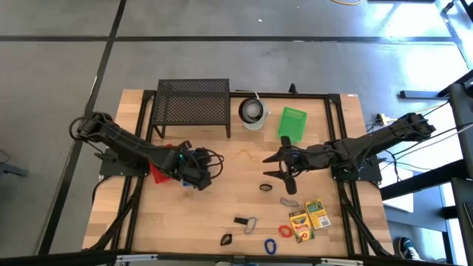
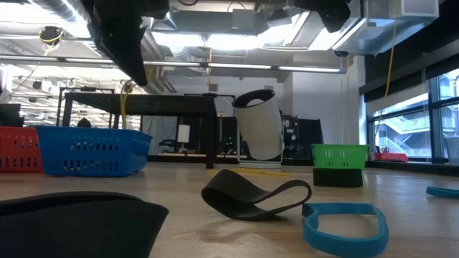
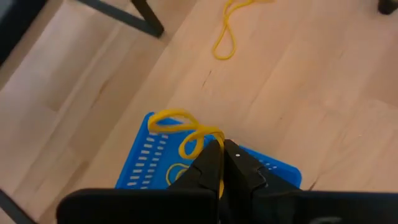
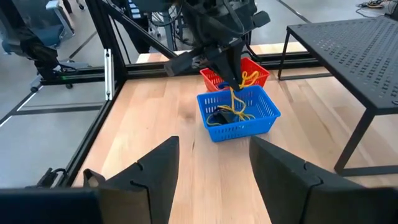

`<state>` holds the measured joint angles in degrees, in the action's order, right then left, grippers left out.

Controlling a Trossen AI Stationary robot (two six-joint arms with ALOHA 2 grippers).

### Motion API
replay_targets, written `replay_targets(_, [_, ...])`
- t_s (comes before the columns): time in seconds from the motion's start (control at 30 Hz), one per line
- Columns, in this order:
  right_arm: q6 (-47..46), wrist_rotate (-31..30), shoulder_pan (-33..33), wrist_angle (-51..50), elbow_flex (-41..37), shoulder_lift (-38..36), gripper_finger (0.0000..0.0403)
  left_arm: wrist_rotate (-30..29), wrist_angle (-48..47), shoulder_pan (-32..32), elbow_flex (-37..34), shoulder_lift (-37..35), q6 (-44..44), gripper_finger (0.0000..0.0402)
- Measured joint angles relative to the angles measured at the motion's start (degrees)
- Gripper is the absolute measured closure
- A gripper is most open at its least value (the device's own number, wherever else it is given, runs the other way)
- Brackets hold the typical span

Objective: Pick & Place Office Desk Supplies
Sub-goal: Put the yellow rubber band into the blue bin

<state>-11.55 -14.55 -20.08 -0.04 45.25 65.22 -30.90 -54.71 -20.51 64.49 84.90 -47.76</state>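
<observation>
- We note a pale wooden tabletop point(image 1: 222, 214) of narrow glued planks, edged by a black metal frame, standing on a grey concrete floor point(image 1: 59, 66) crossed by dark seams.
- Across the low view we see a lit room with ceiling ducts and tall windows on one side.
- A black mesh rack point(image 1: 192, 102) on thin legs stands at the far edge; beside it a round white cup point(image 1: 253, 113), then a green slotted basket point(image 1: 293, 123).
- The left gripper point(image 3: 222, 163) is clenched on a yellow rubber band point(image 3: 185, 132), a thin looped strand hanging over the blue basket point(image 4: 239, 112).
- The blue basket is slotted plastic and rectangular; more yellow band and a dark item lie inside. A red basket point(image 4: 239, 70) touches its far side.
- Another yellow band point(image 3: 229, 28) lies loose on the wood near a rack leg.
- The right gripper point(image 1: 279, 166) hangs over mid-table, fingers spread, holding nothing.
- Near the front edge: two yellow-green crayon boxes point(image 1: 310, 219) side by side, a red band point(image 1: 284, 230) and a blue band point(image 1: 270, 245) just beside them, two black rubber bands point(image 1: 226, 239).
- A flat black band point(image 2: 254, 197), curled and rubbery, lies just beside the blue band in the low view.
</observation>
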Motion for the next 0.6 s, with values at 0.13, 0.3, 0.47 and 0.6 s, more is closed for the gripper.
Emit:
replay_targets(0.13, [0.00, 0.00, 0.00, -0.04, 0.00, 0.88, 0.0207, 0.93, 0.00, 0.00, -1.57, 0.02, -1.95, 0.0398])
replay_targets(0.3, [0.00, 0.02, 0.00, -0.16, 0.00, 1.93, 0.0207, 1.57, 0.09, 0.00, -4.10, 0.02, -5.29, 0.0398])
replay_targets(0.47, [0.00, 0.02, 0.00, -0.13, 0.00, 1.98, 0.0207, 4.60, 1.04, 0.00, -7.31, 0.02, -9.21, 0.0398])
replay_targets(0.6, [0.00, 0.02, 0.00, -0.12, 0.00, 1.98, 0.0207, 5.82, 2.65, 0.00, -10.01, 0.02, -11.46, 0.0398])
